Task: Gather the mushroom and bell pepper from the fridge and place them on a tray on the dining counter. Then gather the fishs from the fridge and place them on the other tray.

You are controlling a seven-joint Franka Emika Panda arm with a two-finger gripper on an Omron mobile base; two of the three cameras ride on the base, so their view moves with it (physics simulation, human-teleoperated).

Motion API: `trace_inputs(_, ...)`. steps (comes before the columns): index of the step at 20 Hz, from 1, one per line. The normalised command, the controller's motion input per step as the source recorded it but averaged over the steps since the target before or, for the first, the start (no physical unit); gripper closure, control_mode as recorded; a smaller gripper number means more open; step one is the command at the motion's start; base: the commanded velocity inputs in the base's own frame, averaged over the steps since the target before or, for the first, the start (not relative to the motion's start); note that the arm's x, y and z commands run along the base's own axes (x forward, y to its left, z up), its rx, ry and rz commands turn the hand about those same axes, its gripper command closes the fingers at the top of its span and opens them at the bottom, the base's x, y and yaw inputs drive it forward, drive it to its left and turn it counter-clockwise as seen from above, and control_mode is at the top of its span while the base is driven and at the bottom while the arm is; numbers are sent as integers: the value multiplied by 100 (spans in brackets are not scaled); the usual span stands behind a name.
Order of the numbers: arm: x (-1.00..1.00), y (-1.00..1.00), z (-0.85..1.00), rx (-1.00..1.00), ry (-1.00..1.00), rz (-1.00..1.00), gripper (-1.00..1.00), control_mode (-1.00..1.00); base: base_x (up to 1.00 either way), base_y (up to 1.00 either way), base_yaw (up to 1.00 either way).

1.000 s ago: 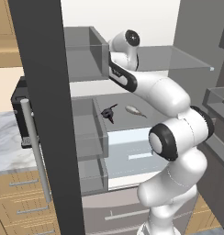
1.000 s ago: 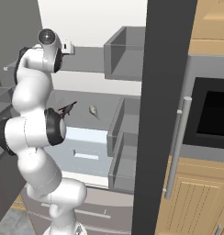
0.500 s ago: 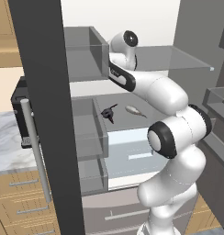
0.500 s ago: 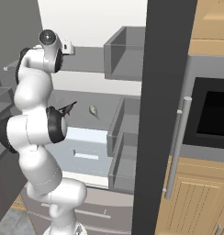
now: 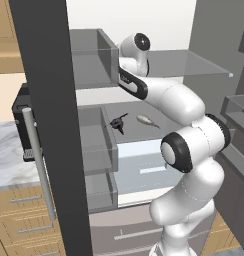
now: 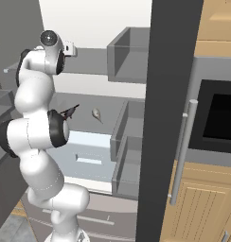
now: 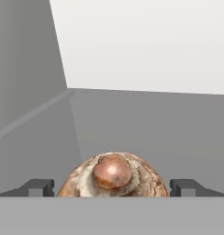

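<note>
With the mushroom [image 7: 113,176] sitting between the wide-apart fingertips [image 7: 39,187], the gripper [image 7: 113,189] is needing a centred, gentle close.

The white arm [image 5: 184,150] bends up high and reaches forward. Its tool [image 7: 112,187] is wide open, fingers [image 7: 38,187] far apart.

Inside the open fridge [image 5: 204,45], the upper grey shelf [image 7: 146,124] carries a brown mushroom [image 7: 113,176] that sits directly on it. On the lower shelf [image 5: 144,107] lie one silvery fish [image 5: 146,120] and, beside it, a small dark thing [image 5: 118,123].
</note>
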Motion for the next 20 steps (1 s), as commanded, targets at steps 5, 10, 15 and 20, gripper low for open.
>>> trace_inputs(5, 0, 0, 0, 0, 0, 0, -100, -100, 0, 0, 0)
trace_inputs(10, 0, 0, 0, 0, 0, 0, 100, -100, 0, 0, 0)
trace_inputs(15, 0, 0, 0, 0, 0, 0, 100, -100, 0, 0, 0)
trace_inputs(20, 0, 0, 0, 0, 0, 0, 100, -100, 0, 0, 0)
